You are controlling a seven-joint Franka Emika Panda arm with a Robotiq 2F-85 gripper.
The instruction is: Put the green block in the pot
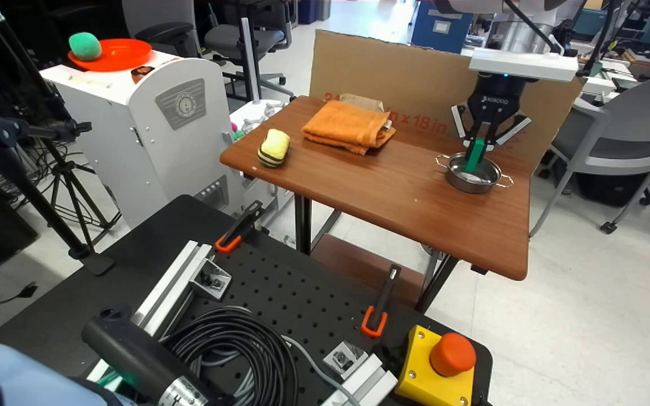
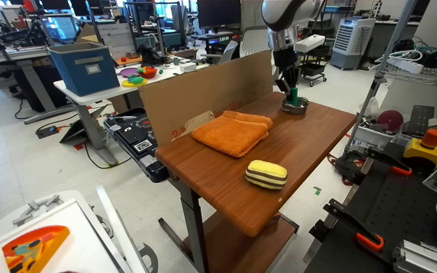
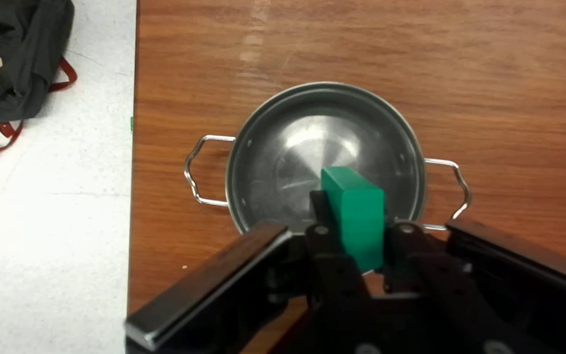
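My gripper (image 1: 476,148) is shut on the green block (image 1: 474,157), which stands upright between the fingers. It holds the block over the opening of the small silver pot (image 1: 466,183). In an exterior view the block (image 2: 294,96) has its lower end at or behind the pot's rim (image 2: 294,110). In the wrist view the fingers (image 3: 353,216) press on both sides of the block (image 3: 361,221), over the near part of the pot (image 3: 268,182). I cannot tell whether the block touches the pot's floor. The part of the pot under the gripper is hidden.
A folded orange cloth (image 1: 347,127) and a yellow striped soft object (image 1: 273,148) lie on the brown table (image 1: 392,186). A cardboard sheet (image 1: 392,73) stands along its back edge. The pot's two wire handles stick out sideways. A table edge (image 3: 133,196) shows in the wrist view.
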